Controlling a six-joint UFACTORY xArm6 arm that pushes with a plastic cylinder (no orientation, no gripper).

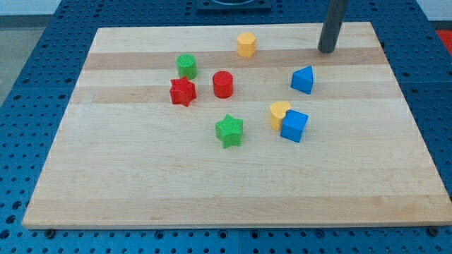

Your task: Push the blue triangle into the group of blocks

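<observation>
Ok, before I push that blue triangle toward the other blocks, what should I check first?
1. My tip in view, on the board: ok.
2. Tip apart from the blue triangle, up and to the view's right of it: ok.
3. Nothing between tip and triangle: ok.
4. Tip on the far side from the red cylinder and red star: ok.
5. Yellow heart and blue cube touching, below the triangle, off a leftward path: ok.
</observation>
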